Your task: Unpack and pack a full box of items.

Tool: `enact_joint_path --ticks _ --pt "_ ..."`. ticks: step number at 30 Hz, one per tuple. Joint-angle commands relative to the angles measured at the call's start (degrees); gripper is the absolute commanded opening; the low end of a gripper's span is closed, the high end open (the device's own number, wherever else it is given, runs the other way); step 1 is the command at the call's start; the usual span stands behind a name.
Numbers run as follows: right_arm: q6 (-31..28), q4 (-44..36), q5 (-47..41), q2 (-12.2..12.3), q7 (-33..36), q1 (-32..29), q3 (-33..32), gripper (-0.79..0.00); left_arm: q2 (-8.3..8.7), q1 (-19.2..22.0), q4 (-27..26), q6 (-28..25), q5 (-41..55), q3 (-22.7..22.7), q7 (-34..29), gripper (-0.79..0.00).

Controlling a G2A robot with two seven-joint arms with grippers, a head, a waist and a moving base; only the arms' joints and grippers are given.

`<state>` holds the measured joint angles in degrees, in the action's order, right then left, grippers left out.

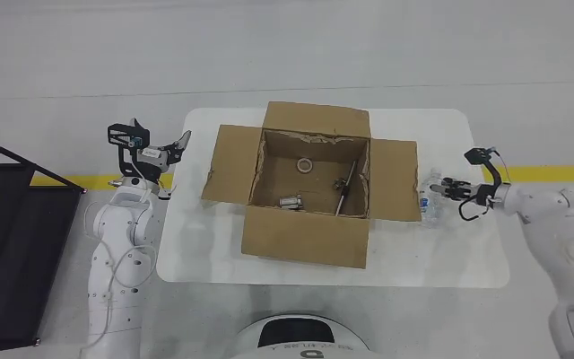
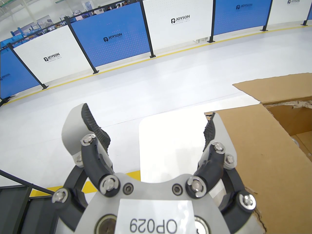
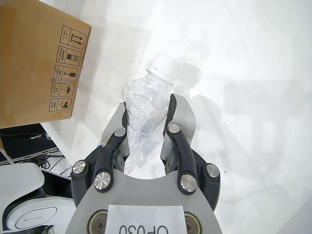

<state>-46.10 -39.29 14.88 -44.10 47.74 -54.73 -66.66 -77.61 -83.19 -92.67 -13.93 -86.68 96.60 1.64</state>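
Seen from the top view, the white table [image 1: 215, 260] serves as the dial, and the open cardboard box [image 1: 305, 235] sits at its centre with all four flaps folded out flat, the 3 o'clock flap reaching towards the table's edge. Off the table at 9 o'clock, a dark rack [image 1: 27, 224] stands on the floor, and blue and white fence panels [image 2: 109, 40] line the far side of the room in the left wrist view. The left gripper [image 2: 148, 114] is at about 10 o'clock, past the table's corner and beside the box's 9 o'clock flap, with its fingers spread wide apart and nothing between them. The right gripper [image 3: 147, 103] is at 3 o'clock, just beyond the box's outer flap, and its two fingers are pressed against the sides of a clear, crumpled plastic bottle [image 3: 143, 91]. The bottle's white cap [image 3: 162, 65] points away from the wrist, over the bare tabletop. Whether the bottle's base touches the table cannot be told. Three items lie inside the box on its floor. A dark rod-like item [image 1: 345, 187] lies against the wall at 3 o'clock and is too small to tell what it is. A roll of tape [image 1: 305, 165] lies flat near the 12 o'clock wall. A small metallic item [image 1: 291, 203] lies at about 7 o'clock, close to the near wall and apart from the other two.
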Motion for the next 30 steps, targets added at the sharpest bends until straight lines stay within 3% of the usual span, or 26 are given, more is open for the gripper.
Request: enact_joint_path --ticks 1,2,3,5,6,8,15,21,27,30 --pt "0.1 0.9 0.7 -0.1 -0.2 0.7 0.2 -0.268 0.0 0.0 0.0 0.0 0.0 0.0 0.0 0.0" --pt "0.4 1.2 1.3 -0.1 -0.3 1.1 0.4 -0.354 0.0 0.0 0.0 0.0 0.0 0.0 0.0 0.0" --pt "0.4 1.4 1.5 -0.2 -0.5 1.4 0.5 -0.339 0.0 0.0 0.0 0.0 0.0 0.0 0.0 0.0" --pt "0.4 1.9 1.8 -0.2 -1.1 1.9 0.3 -0.234 0.0 0.0 0.0 0.0 0.0 0.0 0.0 0.0" --pt "0.5 2.0 2.0 -0.1 -1.7 2.0 0.2 -0.117 0.0 0.0 0.0 0.0 0.0 0.0 0.0 0.0" --pt "0.1 1.7 2.2 0.1 -3.1 2.1 -0.5 0.0 0.0 0.0 0.0 0.0 0.0 0.0 0.0 0.0" --pt "-1.4 -5.8 1.7 2.5 -10.2 -2.1 -6.7 0.0 0.0 0.0 0.0 0.0 0.0 0.0 0.0 0.0" --pt "-0.7 -28.5 0.9 5.6 -17.9 -16.3 -18.2 0.0 0.0 0.0 0.0 0.0 0.0 0.0 0.0 0.0" --pt "10.9 -59.3 5.1 6.7 -21.4 -35.4 -30.7 0.0 0.0 0.0 0.0 0.0 0.0 0.0 0.0 0.0" --pt "16.5 -70.7 7.9 6.6 -19.6 -41.1 -33.5 0.0 0.0 0.0 0.0 0.0 0.0 0.0 0.0 0.0"
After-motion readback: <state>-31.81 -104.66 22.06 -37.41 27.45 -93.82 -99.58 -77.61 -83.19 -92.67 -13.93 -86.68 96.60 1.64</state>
